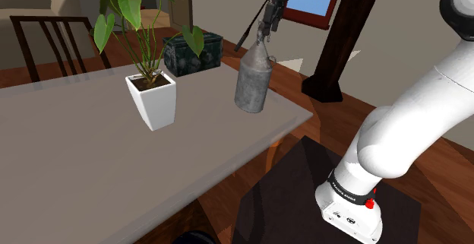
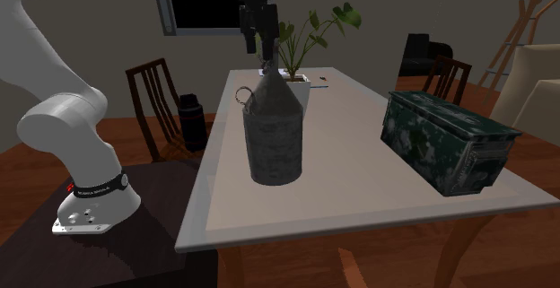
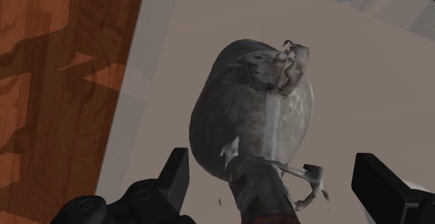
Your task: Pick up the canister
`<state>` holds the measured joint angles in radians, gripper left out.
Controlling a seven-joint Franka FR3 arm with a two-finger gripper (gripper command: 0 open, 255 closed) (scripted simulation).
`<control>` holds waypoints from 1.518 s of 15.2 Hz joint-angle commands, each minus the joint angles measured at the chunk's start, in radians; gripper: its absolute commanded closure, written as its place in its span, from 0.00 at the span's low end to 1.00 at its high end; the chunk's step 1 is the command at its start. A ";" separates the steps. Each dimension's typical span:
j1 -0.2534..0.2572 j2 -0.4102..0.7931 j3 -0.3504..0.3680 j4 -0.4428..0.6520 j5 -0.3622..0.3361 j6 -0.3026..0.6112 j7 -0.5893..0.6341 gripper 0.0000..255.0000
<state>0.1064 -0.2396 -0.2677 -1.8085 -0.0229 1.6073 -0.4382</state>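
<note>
While the tool (image 1: 267, 37) hangs just over the top of the canister (image 1: 253, 83), its two black fingers (image 3: 174, 181) stand wide apart. In the wrist view the thin neck of the canister sits between them and touches neither one. Going from the shoulder view's left to its right, a dark chair (image 1: 45, 41) comes first, standing at the bench (image 1: 76, 151). Next is a green leafy plant in a white pot (image 1: 154, 104), standing on the bench. Just past the plant, at the far edge, sits a dark green box (image 1: 188, 52). Then comes the canister, grey and worn, with a wide round body and a top shaped like a cone. It stands upright on the bench, near the edge closest to the stand (image 1: 304, 197), well apart from the pot and the box. The white arm (image 1: 414, 113) goes up from the stand at the lower right and comes down over the canister from above. In the second exterior view a small loop handle (image 2: 242, 93) shows on the canister's sloping top.
</note>
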 commanded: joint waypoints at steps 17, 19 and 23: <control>0.001 0.008 0.000 0.028 0.002 -0.019 -0.001 1.00; 0.001 0.016 -0.001 0.063 0.004 -0.047 -0.002 1.00; 0.002 0.036 -0.002 0.139 0.009 -0.104 -0.004 1.00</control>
<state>0.1073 -0.2067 -0.2713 -1.6946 -0.0157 1.5197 -0.4437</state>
